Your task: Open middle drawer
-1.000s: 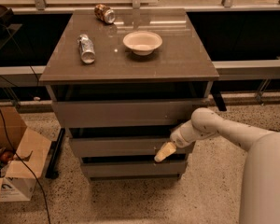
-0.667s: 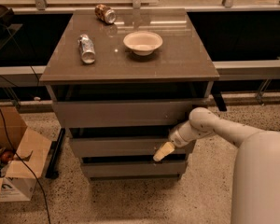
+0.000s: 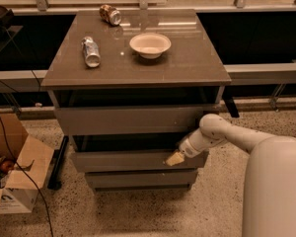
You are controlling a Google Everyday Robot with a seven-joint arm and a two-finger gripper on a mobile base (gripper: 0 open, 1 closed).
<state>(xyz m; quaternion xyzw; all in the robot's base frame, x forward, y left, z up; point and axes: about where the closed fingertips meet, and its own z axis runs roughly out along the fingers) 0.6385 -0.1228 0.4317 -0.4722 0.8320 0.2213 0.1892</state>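
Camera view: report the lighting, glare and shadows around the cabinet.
Camera view: dim, warm light; pale glare streaks lie on the cabinet top behind the bowl; deep shadow fills the gaps above the top drawer and the middle drawer; the gripper, at the middle drawer's right end, shows bright against it.

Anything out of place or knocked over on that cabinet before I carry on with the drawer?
Two cans lie on their sides on the cabinet top: a silver can left of the white bowl and a brownish can at the back edge. The bowl sits upright. The hand is at the middle drawer front, right end. Nothing looks spilled.
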